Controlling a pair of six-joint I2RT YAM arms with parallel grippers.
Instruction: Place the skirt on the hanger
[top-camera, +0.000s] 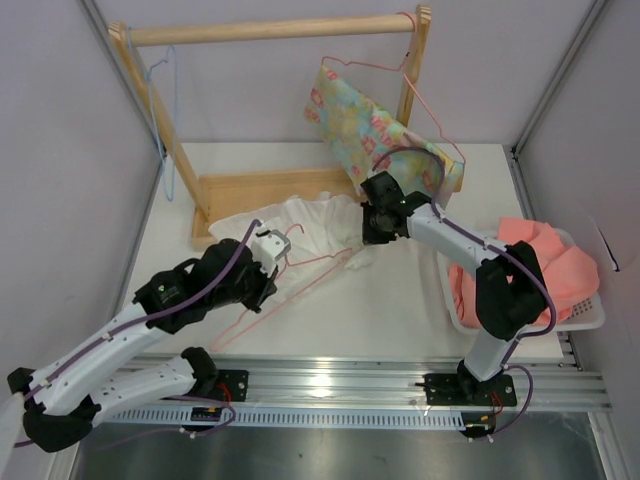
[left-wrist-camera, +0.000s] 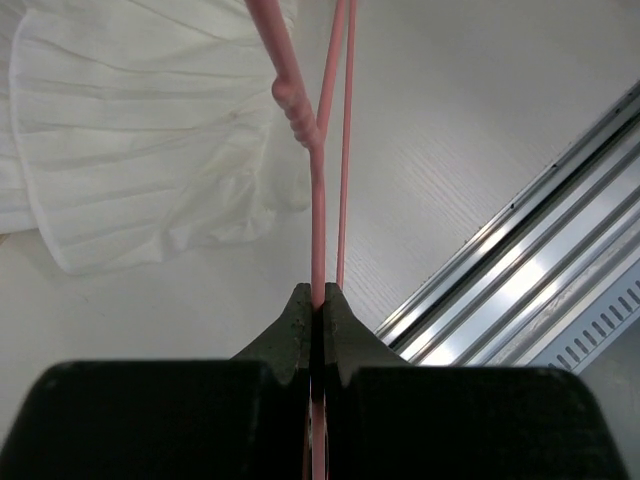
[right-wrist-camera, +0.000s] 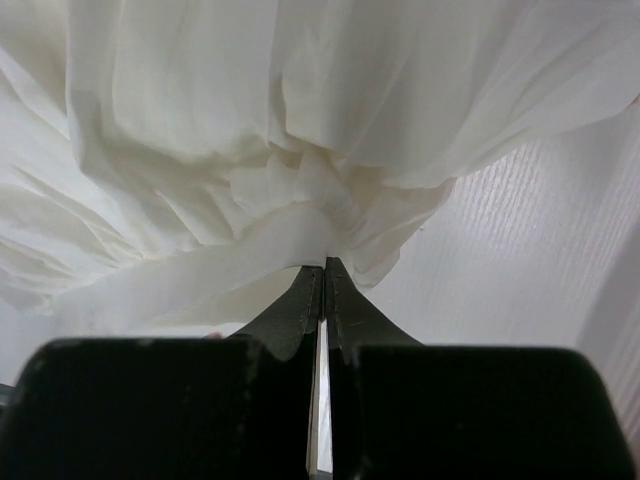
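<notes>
Right tool (right-wrist-camera: 322, 268) pinches the skirt (right-wrist-camera: 250, 130), left tool (left-wrist-camera: 317, 295) clamps the hanger (left-wrist-camera: 318, 220).

Matt pleated cloth skirt (left-wrist-camera: 150, 150); smooth wire hanger (left-wrist-camera: 318, 200)

this looks like a robot test lab, not a home: a white bench (top-camera: 400, 300) closed in by plain grey panel walls (top-camera: 60, 150) on aluminium posts (top-camera: 557, 75). 2 robot arms (top-camera: 500, 290) are bolted on a metal rail (top-camera: 340, 380) at its near edge. a small wooden clothes rack (top-camera: 270, 30) stands on the bench.
</notes>
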